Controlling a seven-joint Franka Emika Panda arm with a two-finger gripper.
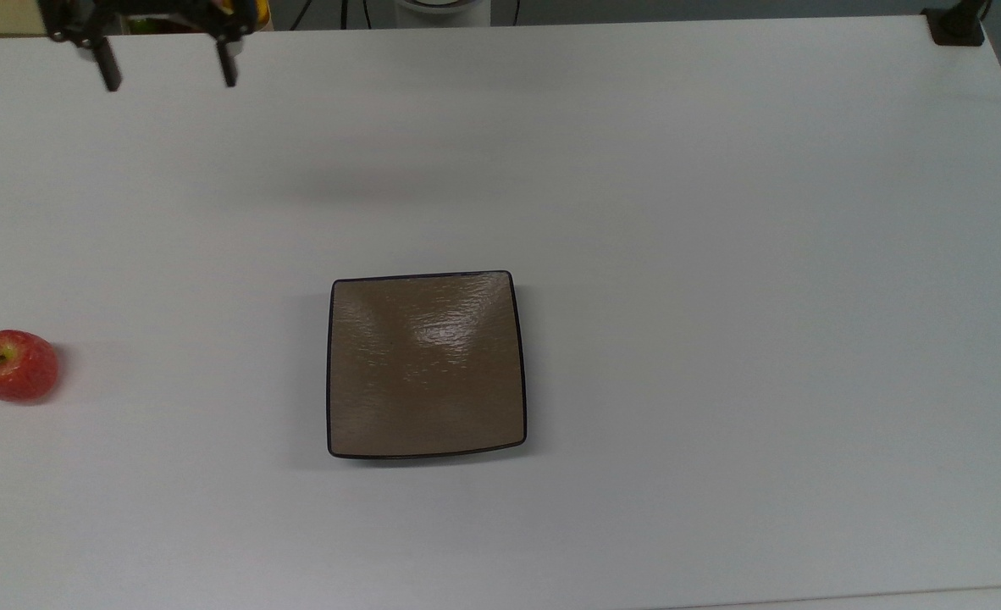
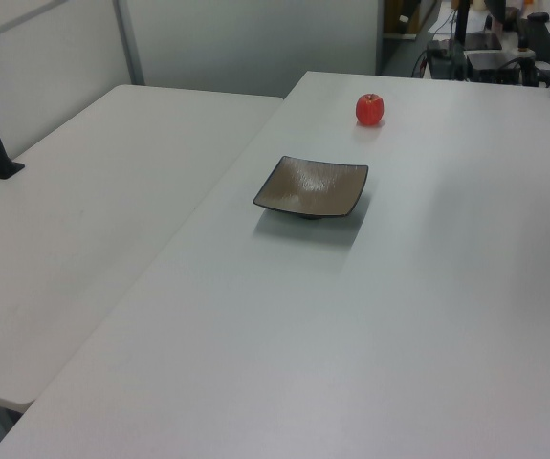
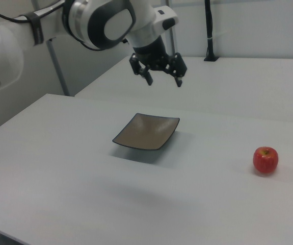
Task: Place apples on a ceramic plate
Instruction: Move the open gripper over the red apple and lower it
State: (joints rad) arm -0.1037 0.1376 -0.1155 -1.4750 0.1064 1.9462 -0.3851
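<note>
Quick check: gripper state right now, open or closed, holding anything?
Gripper: open, fingers spread apart, holding nothing; it hangs in the air, clear of the apple and the ceramic plate.

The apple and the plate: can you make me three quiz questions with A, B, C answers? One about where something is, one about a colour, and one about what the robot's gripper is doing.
1. Where is the apple?
A. On the plate
B. On the table, apart from the plate
C. In the gripper

2. What colour is the plate?
A. Brown
B. Blue
C. White

3. How is the gripper?
A. Shut on the apple
B. Shut and empty
C. Open and empty

Answers:
1. B, the apple sits on the white table near the top view's left edge, well away from the plate.
2. A, the square plate is glossy brown with a thin dark rim.
3. C, the two fingers stand apart in the air with nothing between them, as the right view shows too.
</note>
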